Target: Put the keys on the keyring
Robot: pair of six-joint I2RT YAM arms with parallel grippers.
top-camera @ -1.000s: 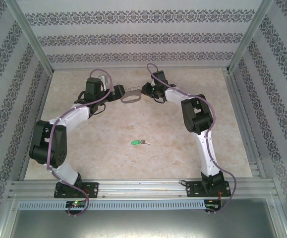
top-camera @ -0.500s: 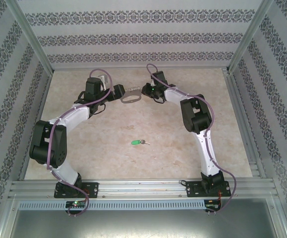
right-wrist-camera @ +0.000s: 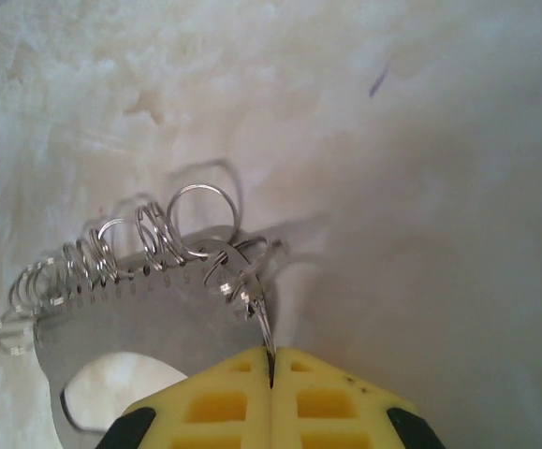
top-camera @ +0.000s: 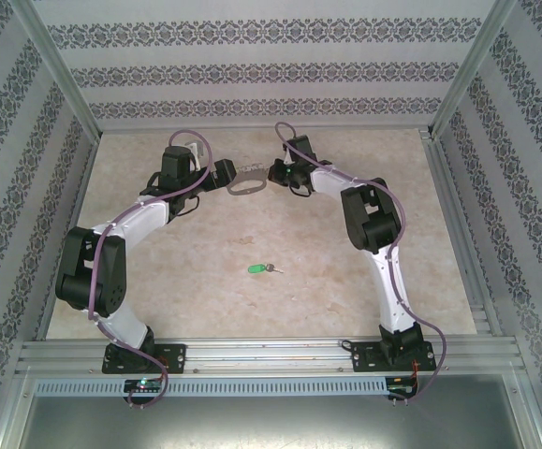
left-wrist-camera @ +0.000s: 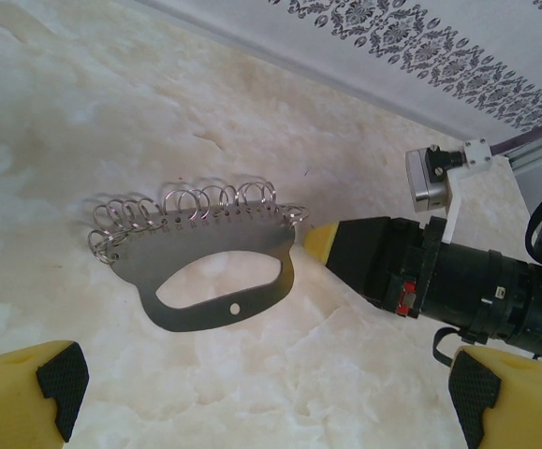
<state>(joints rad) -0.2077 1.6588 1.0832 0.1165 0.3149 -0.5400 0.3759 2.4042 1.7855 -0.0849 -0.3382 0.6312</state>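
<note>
Since the earlier overhead frames, we see the right gripper (top-camera: 272, 171) draw its fingers together and nudge a little toward the left of the frame, and the keyring (top-camera: 242, 184) shifts slightly left with it; the green key (top-camera: 256, 268) stays where it was. Now, in the overhead view, the keyring lies in the upper middle of the frame on the pale marbled table (top-camera: 299, 309), between the two grippers, with the left gripper (top-camera: 231, 173) just to its left. The green key sits well apart from it, lower down near the centre of the frame, with its silver blade pointing right. In the right wrist view we see the right gripper (right-wrist-camera: 271, 360) clenched, its yellow fingers pressed together at the bottom of the frame, and a thin wire of the keyring (right-wrist-camera: 149, 318) runs into the seam between them. In the left wrist view the keyring (left-wrist-camera: 224, 245) shows as a flat grey metal plate with an oval cut-out and a row of small split rings (left-wrist-camera: 196, 201) along its upper edge. The right gripper (left-wrist-camera: 317, 241) comes in from the right and its yellow tip meets the plate's right end. The left gripper (left-wrist-camera: 256, 388) stands released and wide, its yellow fingers in the two bottom corners of the frame, and we see it holding nothing, with the keyring above them.
</note>
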